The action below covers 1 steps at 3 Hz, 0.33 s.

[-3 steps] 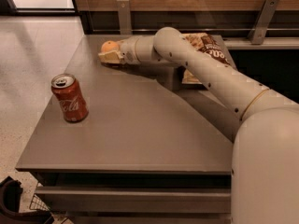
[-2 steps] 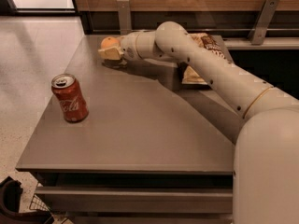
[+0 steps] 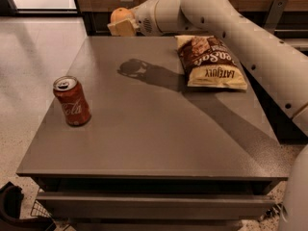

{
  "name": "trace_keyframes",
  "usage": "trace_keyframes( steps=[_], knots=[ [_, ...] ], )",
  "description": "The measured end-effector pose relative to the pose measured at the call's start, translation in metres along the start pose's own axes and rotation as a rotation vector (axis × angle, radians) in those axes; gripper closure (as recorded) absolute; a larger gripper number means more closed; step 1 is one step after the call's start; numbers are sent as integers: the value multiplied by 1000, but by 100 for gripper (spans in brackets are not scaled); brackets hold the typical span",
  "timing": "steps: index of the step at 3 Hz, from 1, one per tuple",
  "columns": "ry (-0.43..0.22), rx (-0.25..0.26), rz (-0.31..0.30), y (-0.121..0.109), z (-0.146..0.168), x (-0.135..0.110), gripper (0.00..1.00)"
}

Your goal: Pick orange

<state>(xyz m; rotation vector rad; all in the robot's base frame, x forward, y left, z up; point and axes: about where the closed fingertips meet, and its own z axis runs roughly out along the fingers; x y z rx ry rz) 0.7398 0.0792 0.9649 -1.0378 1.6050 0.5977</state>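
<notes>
- My gripper (image 3: 120, 23) sits in the upper left of the frame, above the far edge of the table (image 3: 159, 129). It is closed around the orange (image 3: 120, 14). One pale finger shows under the fruit, and I can't make out the other.
- The orange is in that grip, off the tabletop rather than resting on it. I judge this from the shadow (image 3: 137, 69) that falls on the table below and in front of the wrist, well apart from the gripper itself.
- The arm (image 3: 231, 23) reaches in from the right edge and crosses the top of the frame. This keeps it above the bag of chips (image 3: 209, 61) at the upper right, so the bag lies flat and untouched.
- The can (image 3: 72, 101) stands upright at the left middle, well apart from the gripper and out of the arm's way.
- With the fruit held and clear of the surface, I'd call the pick essentially done. The remaining risk is that the round, smooth peel slips if the grip is off-centre.
</notes>
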Motion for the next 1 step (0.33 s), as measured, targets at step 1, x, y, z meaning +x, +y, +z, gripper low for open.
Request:
trace_keyframes(
  steps=[1],
  knots=[
    [-1, 0, -5, 1, -2, -4, 100]
  ],
)
